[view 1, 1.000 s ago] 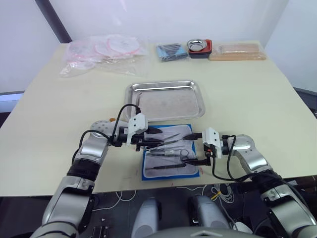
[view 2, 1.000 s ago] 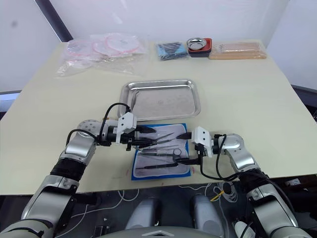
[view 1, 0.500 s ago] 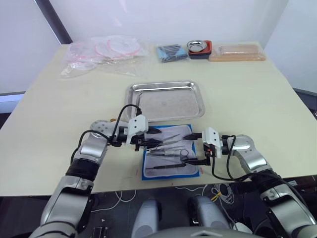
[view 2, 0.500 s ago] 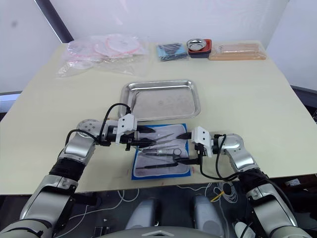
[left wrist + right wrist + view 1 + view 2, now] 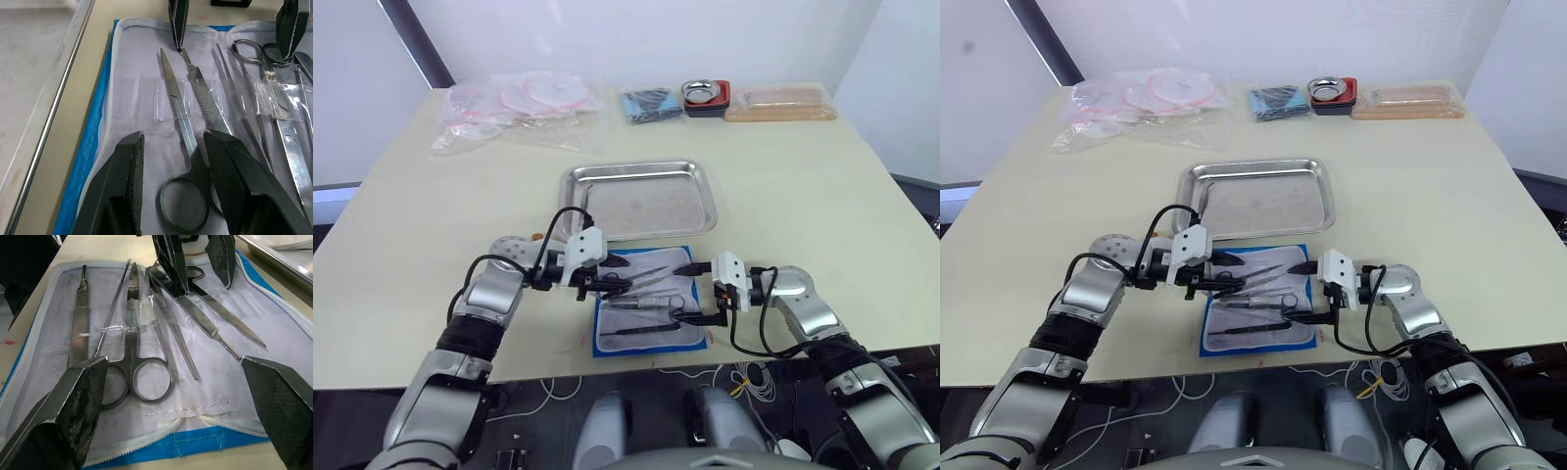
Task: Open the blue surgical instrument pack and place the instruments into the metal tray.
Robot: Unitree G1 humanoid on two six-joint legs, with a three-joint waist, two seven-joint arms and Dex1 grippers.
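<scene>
fingers [image 5: 131, 171] of the left gripper [image 5: 173, 169] stand apart, empty, straddling the ring handle of the scissors [image 5: 181, 147]; the right gripper [image 5: 181, 406] gapes wide, holding nothing. these instruments [image 5: 146, 333] lie in the opened blue surgical instrument pack [image 5: 649, 305], just beside the metal tray [image 5: 639, 198]. thin, stiff, slick steel, probably tucked under clear sleeves, so i'd pinch at the shank near the rings.

table [image 5: 822, 186]: cream, rectangular | wall [image 5: 705, 29]: white | floor [image 5: 333, 211]: dark grey beside table

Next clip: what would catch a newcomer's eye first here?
The blue surgical instrument pack lies open at the table's near edge, silver instruments still in its clear sleeves. The left gripper and right gripper hang open over it from either side. Just behind sits the metal tray, with one instrument in it.
</scene>
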